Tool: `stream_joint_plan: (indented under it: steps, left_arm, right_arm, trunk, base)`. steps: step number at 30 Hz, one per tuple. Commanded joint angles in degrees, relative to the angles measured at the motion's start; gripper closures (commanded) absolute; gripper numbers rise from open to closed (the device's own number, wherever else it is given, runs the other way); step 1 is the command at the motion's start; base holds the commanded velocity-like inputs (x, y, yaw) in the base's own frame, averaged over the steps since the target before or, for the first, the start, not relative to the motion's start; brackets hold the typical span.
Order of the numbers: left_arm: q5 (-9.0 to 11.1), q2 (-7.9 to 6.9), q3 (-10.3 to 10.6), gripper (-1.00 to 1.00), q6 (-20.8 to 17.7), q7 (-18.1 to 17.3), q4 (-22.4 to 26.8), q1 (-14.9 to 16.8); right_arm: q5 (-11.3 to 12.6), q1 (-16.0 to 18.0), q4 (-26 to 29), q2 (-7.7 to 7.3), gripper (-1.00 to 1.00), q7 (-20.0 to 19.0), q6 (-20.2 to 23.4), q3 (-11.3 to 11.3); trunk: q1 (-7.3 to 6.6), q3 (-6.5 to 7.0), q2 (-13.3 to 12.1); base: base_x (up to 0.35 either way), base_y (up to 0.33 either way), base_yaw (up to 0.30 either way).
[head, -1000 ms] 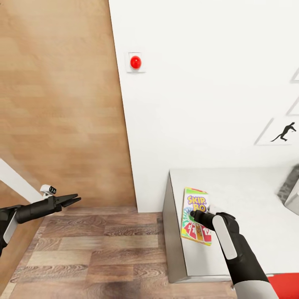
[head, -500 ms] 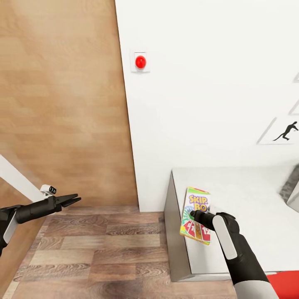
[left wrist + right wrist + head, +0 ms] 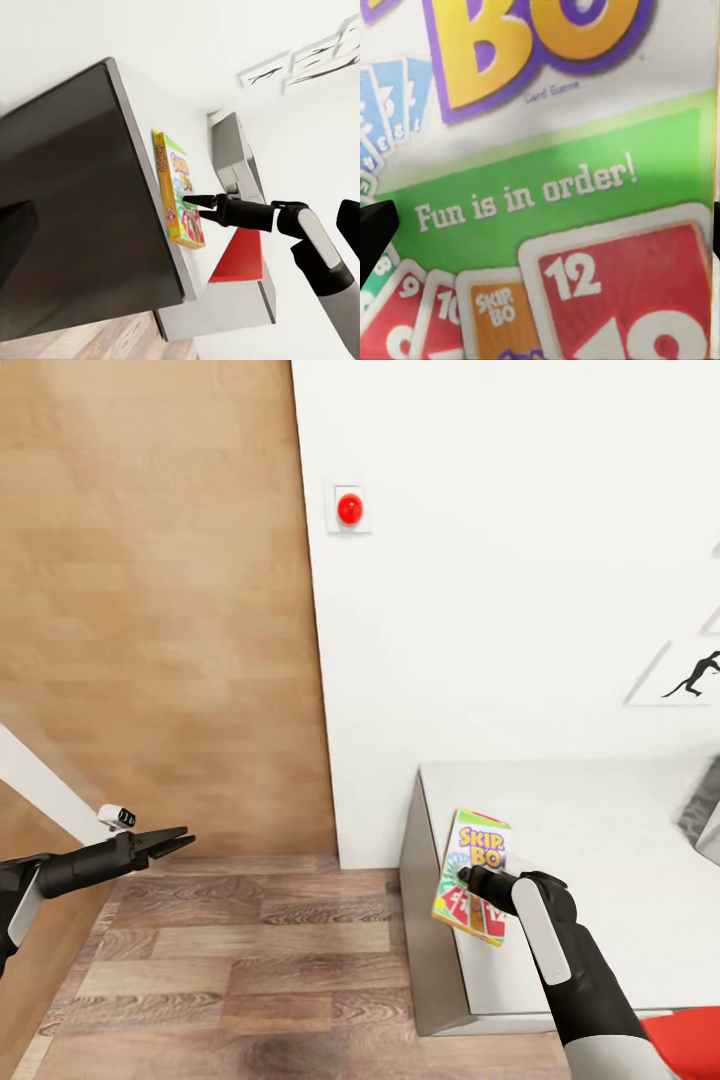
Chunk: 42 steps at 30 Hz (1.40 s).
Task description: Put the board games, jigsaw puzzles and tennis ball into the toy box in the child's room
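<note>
The SKIP-BO board game [image 3: 478,848], a flat yellow, green and red box, is tilted up off the left end of the pale grey table [image 3: 600,840], its lower corner hanging past the table's edge. My right gripper [image 3: 465,876] is open against it from the right. In the left wrist view the board game [image 3: 178,176] stands off the slab with the right gripper [image 3: 192,206] against its face. Its printed face [image 3: 570,150] is very close in the right wrist view, with black fingertips [image 3: 373,236] at the sides. My left gripper [image 3: 186,837] hangs open over the floor, holding nothing.
A white wall with a red button [image 3: 349,509] rises behind the table, a wood-panelled wall [image 3: 150,610] to its left. Wood floor [image 3: 250,960] lies left of the table. A grey object [image 3: 705,810] sits at the table's right; something red [image 3: 690,1040] lies at the lower right.
The camera has drifted, so wall and table shifted right. The board game has tipped up and its lower corner has come out past the table's edge. My left arm has not moved.
</note>
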State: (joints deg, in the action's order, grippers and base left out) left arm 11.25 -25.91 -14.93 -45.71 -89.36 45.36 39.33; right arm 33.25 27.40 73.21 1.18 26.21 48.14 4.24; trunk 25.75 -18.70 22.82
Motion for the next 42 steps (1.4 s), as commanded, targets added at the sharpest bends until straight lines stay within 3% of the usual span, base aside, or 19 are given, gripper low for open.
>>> stream_joint_plan:
  steps: [1, 30, 42]
  left_arm:
    - [0.0, -0.01, 0.0, -1.0, -0.6, -0.2, 0.0, 0.0]
    - [0.0, -0.01, 0.0, -1.0, -0.6, -0.2, 0.0, 0.0]
    - [0.0, -0.01, 0.0, -1.0, -0.6, -0.2, 0.0, 0.0]
  right_arm:
    - [1.1, 0.0, 0.1, 0.05, -1.0, 0.5, 0.1, 0.1]
    - [1.1, 0.0, 0.1, 0.05, -1.0, 0.5, 0.1, 0.1]
    - [1.1, -0.1, 0.7, -0.03, -1.0, 0.5, 0.1, 0.3]
  trunk:
    - [0.04, -0.11, 0.1]
    - [0.04, -0.11, 0.1]
    - [0.04, 0.73, 0.1]
  base:
    - [-0.001, 0.069, 0.0]
    - [0.0, 0.039, 0.0]
    - [0.0, 0.0, -0.115]
